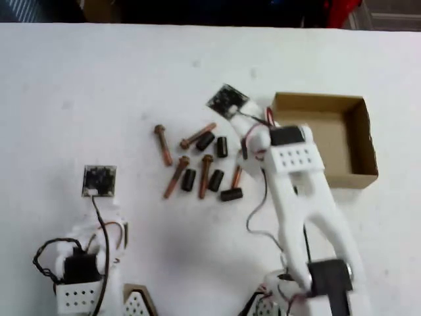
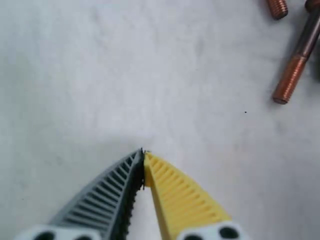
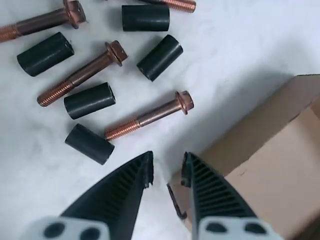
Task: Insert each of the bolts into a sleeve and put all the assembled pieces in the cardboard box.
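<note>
The right jaws, slightly parted and empty, hang at the cardboard box (image 3: 260,131) corner with the nearest bolt (image 3: 149,117) just ahead; dropping here could snag the wall, while the left jaws rest closed, empty.

Five copper-coloured bolts (image 1: 176,176) lie loose, and five short black sleeves (image 1: 216,180) lie among them, one sleeve for every bolt. That makes ten loose pieces in all. There is one cardboard box (image 1: 342,145). Two robot arms (image 1: 296,178) stand at the one white table (image 1: 79,79).
</note>
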